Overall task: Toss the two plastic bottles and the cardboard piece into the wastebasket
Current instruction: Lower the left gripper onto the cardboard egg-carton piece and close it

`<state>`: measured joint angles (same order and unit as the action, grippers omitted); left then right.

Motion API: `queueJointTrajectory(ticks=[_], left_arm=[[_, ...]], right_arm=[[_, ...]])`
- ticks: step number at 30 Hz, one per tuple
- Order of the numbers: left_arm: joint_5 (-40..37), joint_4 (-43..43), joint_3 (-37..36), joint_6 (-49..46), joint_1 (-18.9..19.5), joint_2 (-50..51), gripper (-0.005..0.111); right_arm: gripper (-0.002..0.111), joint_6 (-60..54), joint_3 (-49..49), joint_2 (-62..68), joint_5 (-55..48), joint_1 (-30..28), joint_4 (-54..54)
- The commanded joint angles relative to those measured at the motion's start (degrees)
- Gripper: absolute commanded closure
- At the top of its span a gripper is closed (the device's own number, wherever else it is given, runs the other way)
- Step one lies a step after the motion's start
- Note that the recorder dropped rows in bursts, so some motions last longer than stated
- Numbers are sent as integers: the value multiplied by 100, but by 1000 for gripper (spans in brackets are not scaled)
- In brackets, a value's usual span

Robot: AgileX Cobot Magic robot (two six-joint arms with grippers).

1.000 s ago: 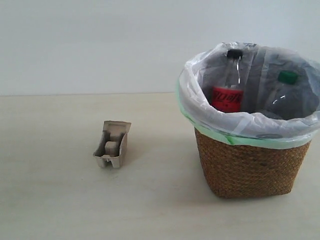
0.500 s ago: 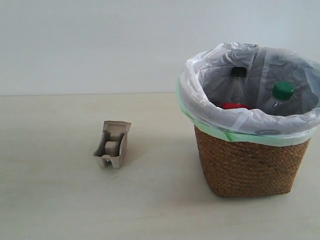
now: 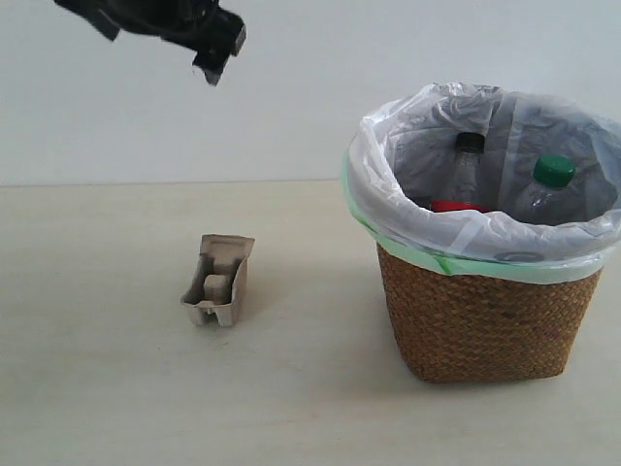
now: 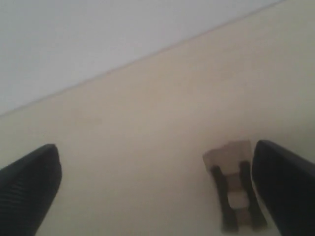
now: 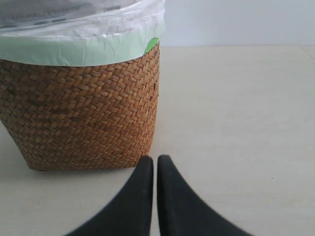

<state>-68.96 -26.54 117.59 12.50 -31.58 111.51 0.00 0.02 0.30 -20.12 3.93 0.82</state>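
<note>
The grey-beige cardboard piece (image 3: 218,282) sits alone on the table, left of the wastebasket (image 3: 485,320). Both bottles stand inside the basket's white bag: the black-capped one with the red label (image 3: 468,165) and the green-capped one (image 3: 553,175). My left gripper (image 3: 221,49) hangs high above the table at the upper left, open with nothing in it. In the left wrist view the cardboard piece (image 4: 236,184) lies far below, close to one finger (image 4: 280,182) of the left gripper (image 4: 155,150). My right gripper (image 5: 155,158) is shut and empty, low beside the wastebasket (image 5: 78,113).
The pale table (image 3: 116,388) stretches wide around the cardboard piece. A plain white wall (image 3: 291,87) stands behind. The bag's green edge (image 3: 456,267) folds over the basket rim.
My left gripper has come into the exterior view at the upper left. The black-capped bottle has sunk lower into the basket and has settled slightly rightward.
</note>
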Motion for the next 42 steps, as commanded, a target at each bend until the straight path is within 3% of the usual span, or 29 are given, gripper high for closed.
queueJointTrajectory(ticks=[1,6,8,14,20,24,33,35,38,39,40,41,42], left_arm=[[-100,1135,-35,-389,369,543,27],[-100,2257,-35,-608,588,1162,45],[-100,2086,-35,-608,588,1376,41],[-100,1784,-35,-675,588,1804,12],[-100,1863,-35,-717,588,2102,12],[-100,2567,-35,-1195,588,2225,12],[-100,1957,-509,-1109,588,2732,12],[-100,1765,-586,-1160,588,2788,23],[-100,1685,-596,-1217,588,2777,55],[-100,1676,-596,-1217,588,2777,71],[-100,1655,-596,-1217,588,2764,94],[-100,1641,-596,-1250,588,2764,102],[-100,1641,-596,-1250,588,2754,102]], right_arm=[[108,0,-2,-30,49,-29,-9],[108,0,-2,-30,49,-29,-9],[108,0,-2,-30,49,-29,-9],[108,0,-2,-30,49,-29,-9],[108,0,-2,-30,49,-29,-9],[108,0,-2,-30,49,-29,-9],[108,0,-2,-30,49,-29,-9],[108,0,-2,-30,49,-29,-9],[108,0,-2,-30,49,-29,-9],[108,0,-2,-30,49,-29,-9],[108,0,-2,-30,49,-29,-9],[108,0,-2,-30,49,-29,-9],[108,0,-2,-30,49,-29,-9]])
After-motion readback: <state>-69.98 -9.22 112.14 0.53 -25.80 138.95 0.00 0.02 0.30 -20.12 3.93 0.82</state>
